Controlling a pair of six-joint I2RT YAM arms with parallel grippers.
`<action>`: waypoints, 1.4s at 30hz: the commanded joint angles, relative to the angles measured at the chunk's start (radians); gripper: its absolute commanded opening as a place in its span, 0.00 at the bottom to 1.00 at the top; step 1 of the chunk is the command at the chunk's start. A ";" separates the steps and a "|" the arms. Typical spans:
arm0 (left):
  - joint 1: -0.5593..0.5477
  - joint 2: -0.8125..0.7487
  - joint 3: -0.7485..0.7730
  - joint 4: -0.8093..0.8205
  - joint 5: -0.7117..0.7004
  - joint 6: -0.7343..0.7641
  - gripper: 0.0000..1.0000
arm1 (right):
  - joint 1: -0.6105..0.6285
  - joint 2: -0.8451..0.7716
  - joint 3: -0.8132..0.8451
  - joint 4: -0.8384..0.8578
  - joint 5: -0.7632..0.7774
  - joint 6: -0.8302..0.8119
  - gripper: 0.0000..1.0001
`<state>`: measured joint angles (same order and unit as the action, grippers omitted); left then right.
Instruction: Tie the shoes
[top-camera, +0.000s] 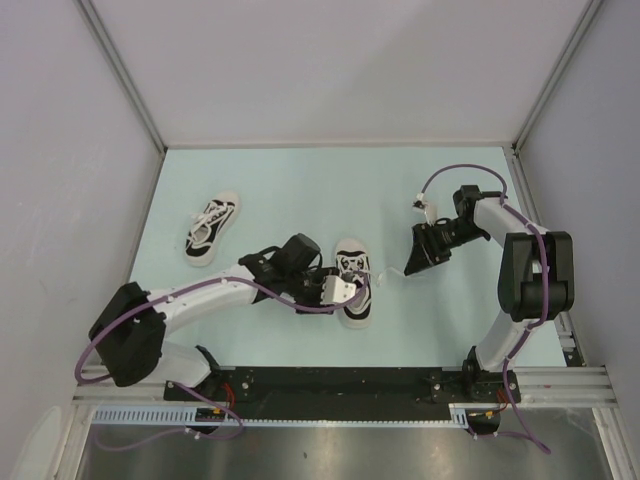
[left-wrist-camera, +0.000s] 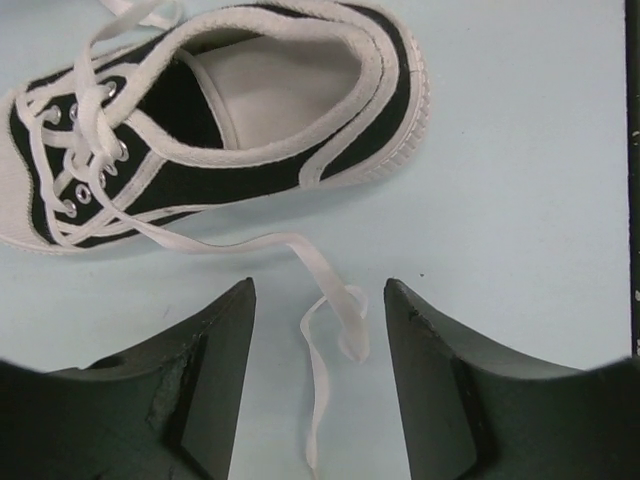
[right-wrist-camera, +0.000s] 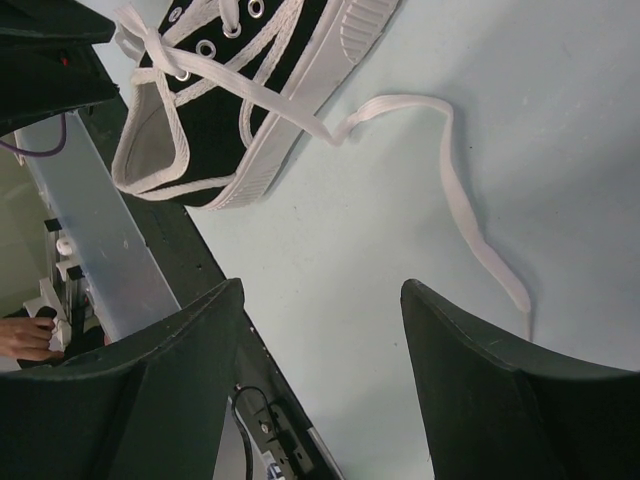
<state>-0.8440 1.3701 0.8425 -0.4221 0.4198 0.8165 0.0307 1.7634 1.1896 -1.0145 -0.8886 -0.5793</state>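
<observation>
- The middle shoe (top-camera: 353, 280), close to the counter's near edge, is untied; its loose laces (right-wrist-camera: 452, 170) trail on the surface;
- the left gripper (left-wrist-camera: 318, 290) and the right gripper (right-wrist-camera: 322, 290) both gape, holding nothing;
- the other shoe (top-camera: 212, 229) lies by the left edge (knot too small to judge); the tying seems still ahead.

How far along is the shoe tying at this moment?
Nothing visibly done: the near shoe has no bow. The left claw hangs open over one loose lace end; the right claw, open, faces the other end. Left: this bow, then the far shoe, its laces too small to judge.
</observation>
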 joint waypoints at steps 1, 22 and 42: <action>-0.012 0.027 0.006 0.057 -0.042 -0.056 0.59 | 0.008 -0.012 0.019 -0.015 -0.013 -0.027 0.70; -0.037 -0.002 0.035 0.131 0.103 -0.099 0.00 | 0.017 0.021 0.019 0.007 -0.033 -0.031 0.72; -0.029 0.147 0.145 0.217 0.151 -0.088 0.13 | 0.025 0.019 0.018 0.024 -0.059 -0.025 0.72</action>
<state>-0.8742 1.5017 0.8982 -0.1913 0.5499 0.6926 0.0502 1.7805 1.1896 -0.9890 -0.9260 -0.5880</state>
